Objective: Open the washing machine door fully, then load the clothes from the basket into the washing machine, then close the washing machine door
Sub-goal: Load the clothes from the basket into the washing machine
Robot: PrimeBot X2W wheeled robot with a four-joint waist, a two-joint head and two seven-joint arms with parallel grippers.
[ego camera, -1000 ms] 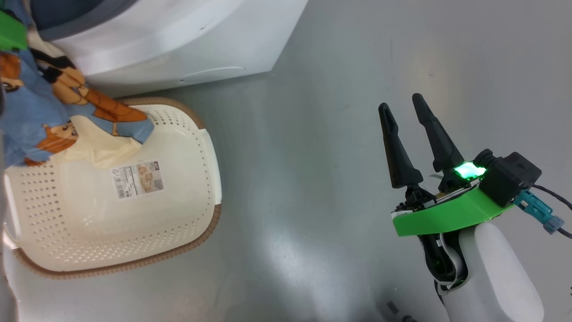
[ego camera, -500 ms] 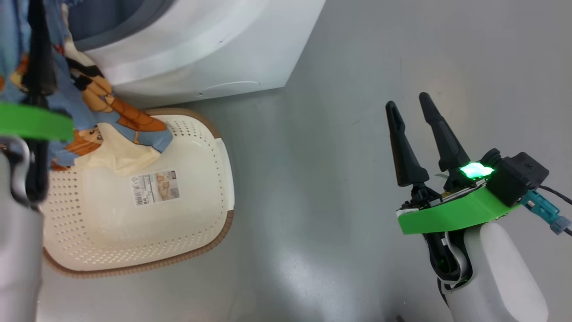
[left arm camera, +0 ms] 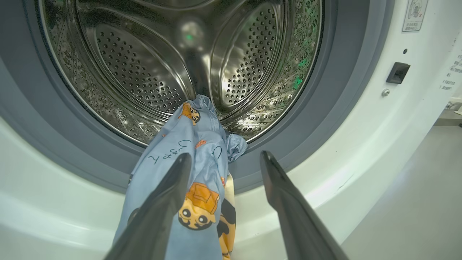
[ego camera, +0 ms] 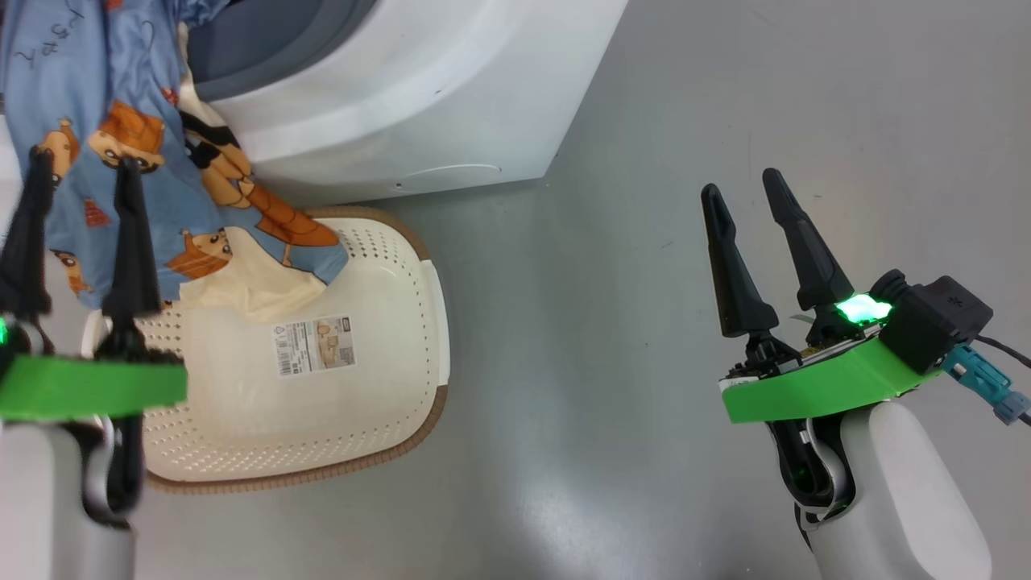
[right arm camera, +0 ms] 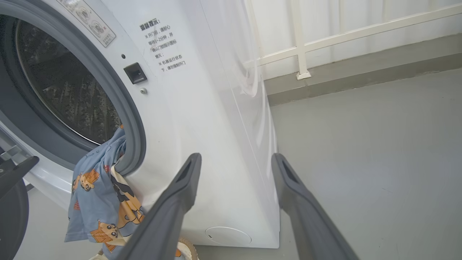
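With left pincer point(left arm camera: 225, 155) and right pincer point(ego camera: 741, 181) open and empty, the light blue cartoon-printed clothes point(left arm camera: 198, 144) draped over the grey-blue rubber gasket point(left arm camera: 343, 90) can slip out.

The left end effector point(ego camera: 84, 159) has drawn back from the clothes point(ego camera: 97, 72)

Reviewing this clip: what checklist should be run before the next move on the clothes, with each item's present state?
1. Open, empty left gripper: ok.
2. Open, empty right gripper, apart from the washing machine: ok.
3. All clothes inside the drum: not ok; they drape out over the gasket and hang down the front.
4. Emptied basket: not ok; the lower end of the clothes hangs into it.
5. Rest of the drum unobstructed: ok.
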